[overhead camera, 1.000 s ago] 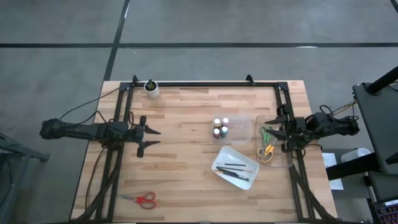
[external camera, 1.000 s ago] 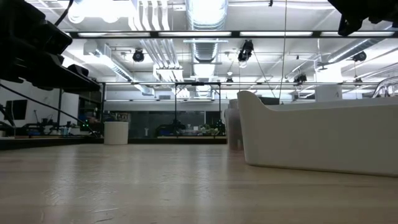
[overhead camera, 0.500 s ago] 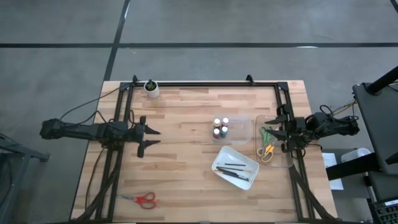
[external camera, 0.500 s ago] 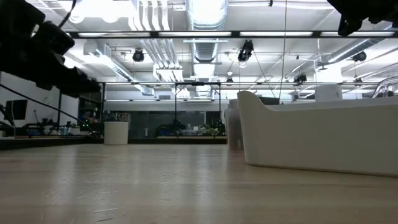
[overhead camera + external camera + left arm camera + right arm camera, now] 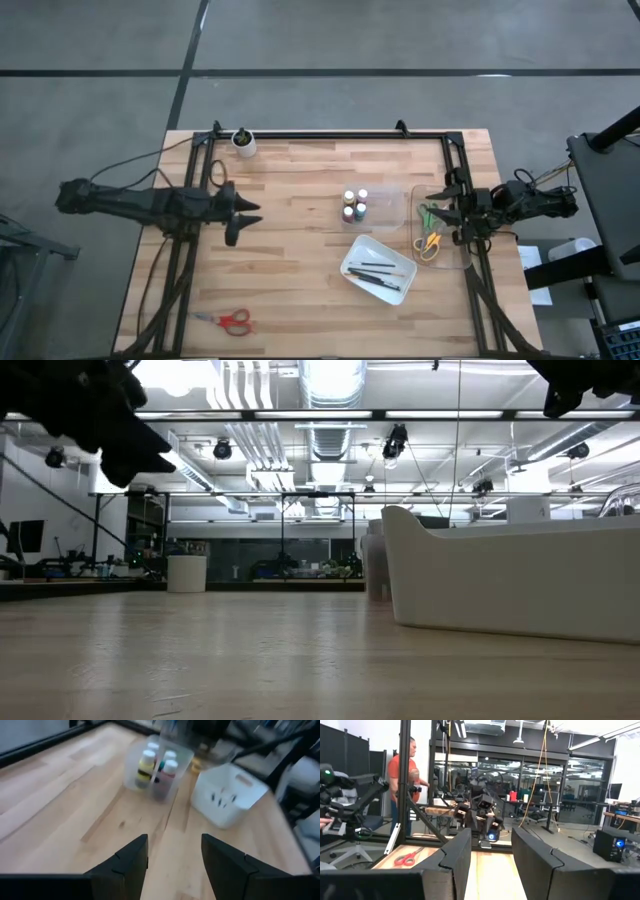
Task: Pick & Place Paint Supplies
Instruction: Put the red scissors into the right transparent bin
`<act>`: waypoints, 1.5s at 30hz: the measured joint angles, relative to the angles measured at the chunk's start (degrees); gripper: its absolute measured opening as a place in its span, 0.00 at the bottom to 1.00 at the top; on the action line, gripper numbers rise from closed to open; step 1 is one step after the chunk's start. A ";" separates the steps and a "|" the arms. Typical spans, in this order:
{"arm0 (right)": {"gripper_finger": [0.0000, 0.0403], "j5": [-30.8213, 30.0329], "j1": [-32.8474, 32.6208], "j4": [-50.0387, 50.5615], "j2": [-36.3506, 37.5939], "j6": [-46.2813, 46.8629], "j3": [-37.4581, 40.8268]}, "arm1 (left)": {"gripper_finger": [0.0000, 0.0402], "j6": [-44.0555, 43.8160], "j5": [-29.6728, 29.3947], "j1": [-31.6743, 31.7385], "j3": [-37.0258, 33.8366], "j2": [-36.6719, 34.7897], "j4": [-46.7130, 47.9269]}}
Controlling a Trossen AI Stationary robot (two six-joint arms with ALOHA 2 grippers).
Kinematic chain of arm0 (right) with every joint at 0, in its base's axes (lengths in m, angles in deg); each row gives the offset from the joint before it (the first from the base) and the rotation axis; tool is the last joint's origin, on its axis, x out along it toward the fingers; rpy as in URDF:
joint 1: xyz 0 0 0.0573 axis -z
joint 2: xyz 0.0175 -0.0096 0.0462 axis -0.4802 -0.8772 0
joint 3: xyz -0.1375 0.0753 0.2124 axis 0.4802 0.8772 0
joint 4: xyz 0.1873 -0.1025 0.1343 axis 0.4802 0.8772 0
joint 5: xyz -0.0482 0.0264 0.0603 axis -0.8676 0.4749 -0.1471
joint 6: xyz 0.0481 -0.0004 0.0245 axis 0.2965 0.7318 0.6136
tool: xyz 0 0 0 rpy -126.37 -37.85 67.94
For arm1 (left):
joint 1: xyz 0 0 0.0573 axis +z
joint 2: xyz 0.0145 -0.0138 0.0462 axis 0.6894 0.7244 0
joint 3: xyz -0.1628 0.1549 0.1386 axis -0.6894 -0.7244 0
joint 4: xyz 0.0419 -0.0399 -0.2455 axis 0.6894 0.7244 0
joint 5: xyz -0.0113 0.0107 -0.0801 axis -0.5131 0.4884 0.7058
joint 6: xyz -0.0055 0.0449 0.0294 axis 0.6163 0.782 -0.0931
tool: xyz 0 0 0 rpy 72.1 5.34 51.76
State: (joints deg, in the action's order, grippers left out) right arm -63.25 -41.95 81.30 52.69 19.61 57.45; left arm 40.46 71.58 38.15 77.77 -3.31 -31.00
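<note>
Over the table's nine o'clock side, seen from above, the left gripper (image 5: 243, 213) hangs above bare wood (image 5: 300, 260) with its two fingers spread apart and nothing between them; its own camera shows the dark fingers (image 5: 127, 862) parted and empty. Ahead of it, toward three o'clock, four paint bottles (image 5: 354, 206) with pale caps stand close together in a clear container (image 5: 392, 207) near the table's middle; in the left wrist view the same bottles (image 5: 156, 765) show a yellow one and reddish ones side by side. Just at five o'clock of the bottles lies the white rectangular tray (image 5: 352, 262), set askew, with thin dark brushes (image 5: 380, 274) lying in it. At three o'clock of the bottles a second clear tray (image 5: 462, 250) holds green-handled scissors (image 5: 426, 214) and yellow-handled scissors (image 5: 430, 243), touching or nearly so. The right gripper (image 5: 451, 214) waits at the table's three o'clock edge, over that clear tray, fingers open and holding nothing. Red-handled scissors (image 5: 229, 320) lie alone on the wood at seven o'clock, well apart from everything else. A small white cup (image 5: 243, 143) stands at the eleven o'clock corner with something dark in it. In the right wrist view a person in an orange top (image 5: 402, 785) stands beyond the table.
</note>
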 joint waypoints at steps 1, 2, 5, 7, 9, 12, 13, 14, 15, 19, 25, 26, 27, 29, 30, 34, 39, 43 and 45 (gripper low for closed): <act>0.34 0.00 0.01 0.00 0.00 -0.07 0.00 | 0.46 0.03 -0.48 -0.28 2.09 2.52 1.29; 0.34 0.00 0.02 0.00 0.00 -0.11 0.00 | 0.46 0.31 -0.93 -0.56 4.05 5.10 2.45; 0.34 0.00 0.00 0.02 0.00 0.01 0.00 | 0.46 1.35 -1.16 -1.12 9.12 12.94 6.92; 0.34 0.00 0.02 0.02 0.00 -0.11 0.00 | 0.46 1.01 -1.15 -1.41 12.29 17.75 10.13; 0.34 0.00 0.01 0.04 0.00 -0.03 0.00 | 0.46 -0.43 -0.65 -2.38 15.33 21.56 13.45; 0.34 0.00 0.00 0.07 0.00 -0.11 0.00 | 0.46 -2.67 0.05 -5.45 19.59 26.25 16.70; 0.34 0.00 0.00 0.09 0.00 -0.07 0.00 | 0.46 -3.57 -0.07 -6.83 21.05 27.46 17.73; 0.34 0.00 0.02 0.09 0.00 0.01 0.00 | 0.46 -4.53 -0.26 -8.23 22.40 28.61 18.57; 0.34 0.00 0.00 0.11 0.00 -0.02 0.00 | 0.46 -5.70 -0.68 -9.85 23.68 29.80 19.57; 0.34 0.00 0.00 0.15 0.00 -0.01 0.00 | 0.46 -15.50 -2.36 -16.97 28.27 34.78 26.04; 0.34 0.00 0.02 0.20 0.00 -0.10 0.00 | 0.46 -31.72 -5.74 -30.65 34.75 43.22 33.39; 0.34 0.00 0.01 0.20 0.00 -0.11 0.00 | 0.46 -34.61 -6.77 -33.01 35.63 44.53 34.00; 0.34 0.00 0.01 0.20 0.00 -0.07 0.00 | 0.46 -37.52 -7.79 -35.40 36.41 45.84 34.60; 0.34 0.00 0.00 0.20 0.00 -0.03 0.00 | 0.46 -43.07 -9.42 -39.82 37.79 48.70 35.57; 0.34 0.00 0.02 0.20 0.00 -0.11 0.00 | 0.46 -45.38 -9.73 -41.55 38.49 50.03 35.84; 0.34 0.00 0.02 0.20 0.00 -0.10 0.00 | 0.46 -51.51 -7.14 -46.53 41.57 54.90 37.61; 0.34 0.00 0.02 0.20 0.00 -0.05 0.00 | 0.46 -52.88 -4.46 -50.61 44.62 59.98 37.60; 0.34 0.00 0.02 0.20 0.00 0.00 0.00 | 0.46 -52.77 -4.18 -52.05 46.31 63.05 37.06; 0.34 0.00 0.02 0.20 0.00 -0.11 0.00 | 0.46 -52.86 -4.11 -52.61 46.76 64.12 34.79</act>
State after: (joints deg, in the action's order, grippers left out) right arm -63.25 -41.93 81.50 52.69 19.50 57.45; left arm -12.39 67.47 -14.46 124.53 60.82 3.79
